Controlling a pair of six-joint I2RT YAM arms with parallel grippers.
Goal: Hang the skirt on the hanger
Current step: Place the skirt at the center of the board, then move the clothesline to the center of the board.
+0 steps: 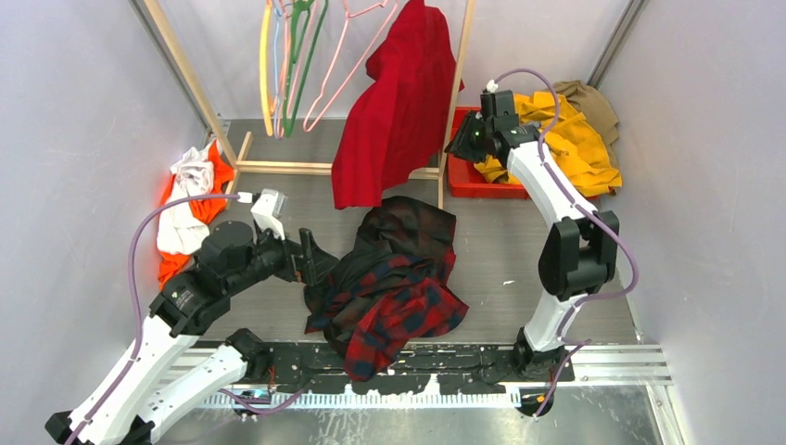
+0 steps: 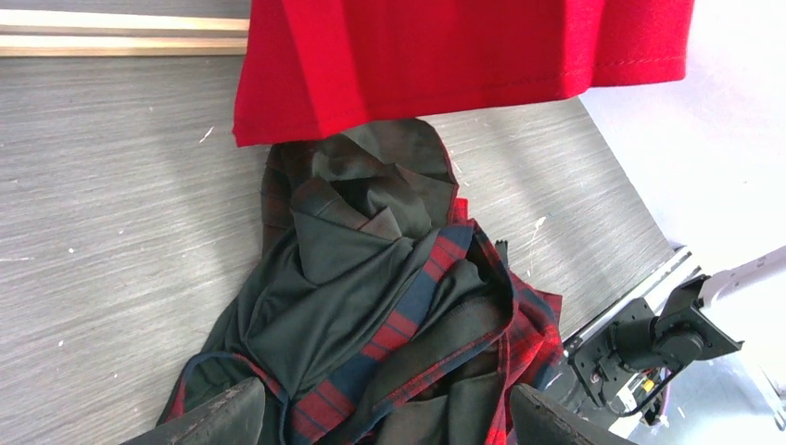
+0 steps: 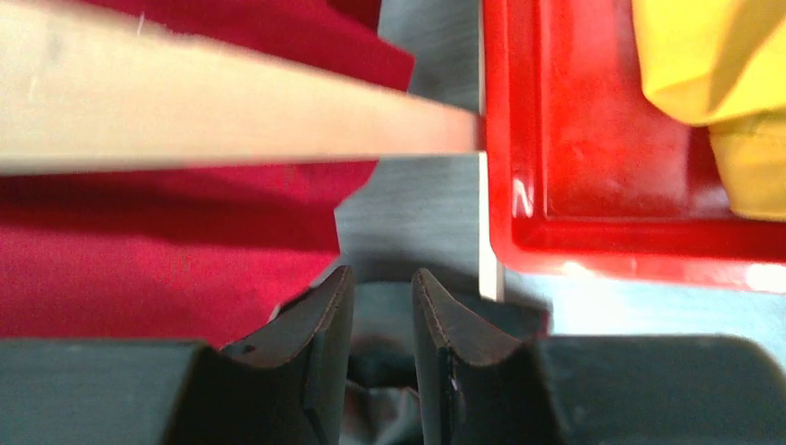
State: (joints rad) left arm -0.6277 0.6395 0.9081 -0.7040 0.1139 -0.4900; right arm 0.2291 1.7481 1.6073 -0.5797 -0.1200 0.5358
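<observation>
Forward, left claw [image 1: 315, 264] wide open over plaid shirt [image 1: 399, 287]; right claw [image 3: 382, 283] high, narrowly parted.

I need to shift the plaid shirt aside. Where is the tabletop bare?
Bare tabletop lies between the plaid shirt and the right arm, in front of the red bin. A smaller patch sits between the wooden rack's base rail and the left gripper. Crowded centre: shirt below the red skirt's hem.

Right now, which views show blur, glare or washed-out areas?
Top external: evenly lit and sharp, the bright-red fabric skirt clear. Left wrist: sharp, though the white side wall at right washes out. Right wrist: the pale wooden rail close to the lens is blurred, and the glossy red plastic bin shows glare spots.
</observation>
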